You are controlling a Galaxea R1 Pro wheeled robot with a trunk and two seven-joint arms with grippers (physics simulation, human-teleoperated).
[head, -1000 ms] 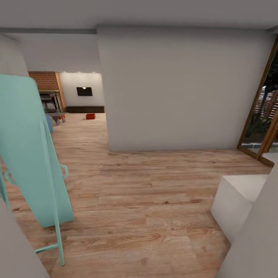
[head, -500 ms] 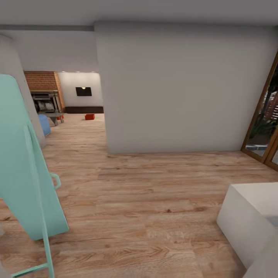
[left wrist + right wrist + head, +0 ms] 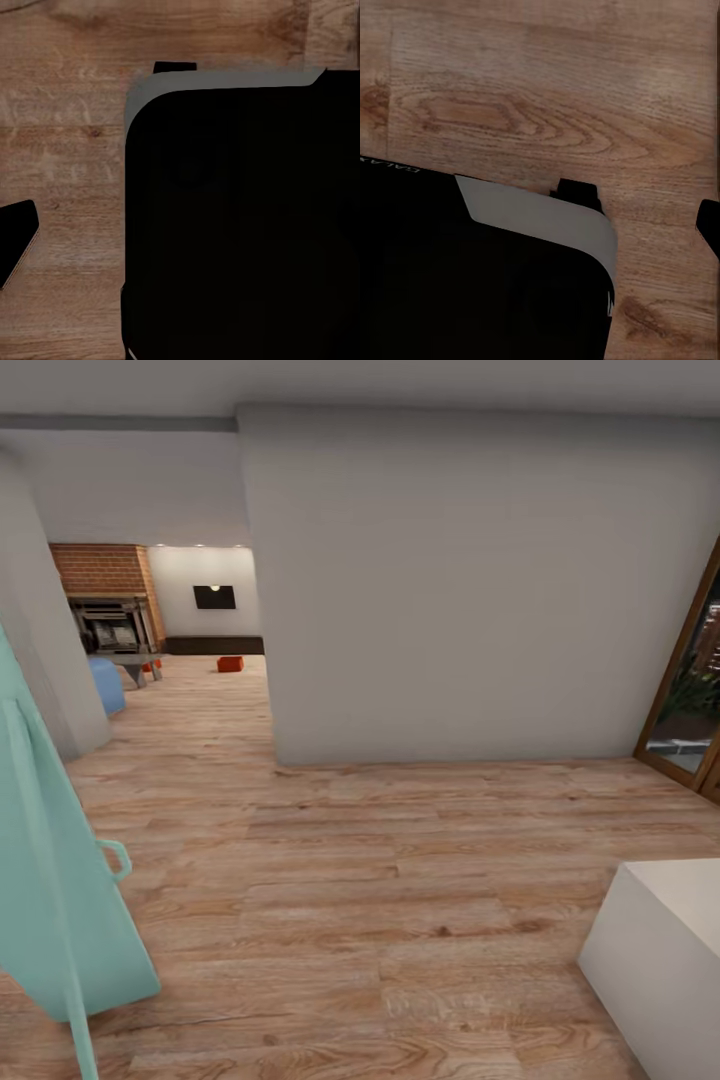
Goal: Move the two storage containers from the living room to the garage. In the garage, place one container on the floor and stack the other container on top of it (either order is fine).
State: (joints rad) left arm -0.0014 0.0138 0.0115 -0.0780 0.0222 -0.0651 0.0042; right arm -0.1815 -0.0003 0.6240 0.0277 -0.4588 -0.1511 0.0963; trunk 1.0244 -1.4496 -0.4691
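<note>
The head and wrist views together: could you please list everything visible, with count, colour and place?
Orange-red rectangular storage containers: two, orange-red, far down the hallway on the wood floor.
Red brick fireplace: one, red with dark opening, far left.
Light wood-plank floor: one, tan, throughout.
Pale grey wall block: one, grey, centre.
Mint-green panel with tube frame: one, near left.
Blue rounded seat: one, by the fireplace.
Wood-framed glass door: one, brown, right edge.
White block: one, lower right.
Dark wall screen: one, black, far wall.
Black robot body: seen in both wrist views; claw states cannot be told.
</note>
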